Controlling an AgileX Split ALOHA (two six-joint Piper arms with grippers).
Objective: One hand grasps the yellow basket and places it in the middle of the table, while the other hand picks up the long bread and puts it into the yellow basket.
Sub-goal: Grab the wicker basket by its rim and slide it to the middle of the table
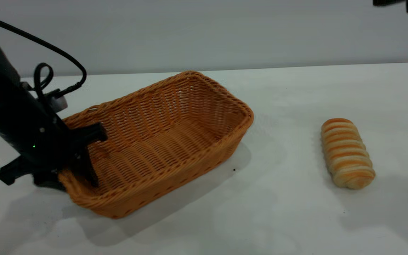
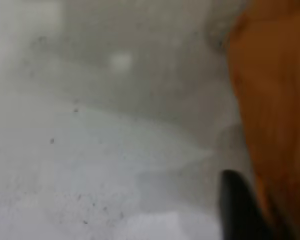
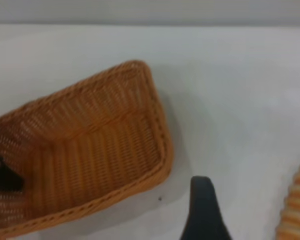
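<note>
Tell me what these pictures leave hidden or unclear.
- The left tool straddles the yellow basket wall; whether it pinches it is masked by the arm.
- Left wrist view: the basket is a blur.
- Right tool: only one finger shows, the rest is cut off.
- The long bread is cropped in the right wrist view.

Yellow basket point(image 1: 161, 141): orange-tan wicker, tight woven rows all over, braided rim slightly darker. Long bread point(image 1: 346, 153), right of the basket: cream with orange-brown crosswise stripes, browner at its far end. Table point(image 1: 296, 219) under the basket: plain white, a few tiny dark specks near the basket's front edge. Left gripper point(image 1: 73, 166) at the basket's left end: black, tiny green light on its body, black cable. Wall behind the basket: pale grey.
</note>
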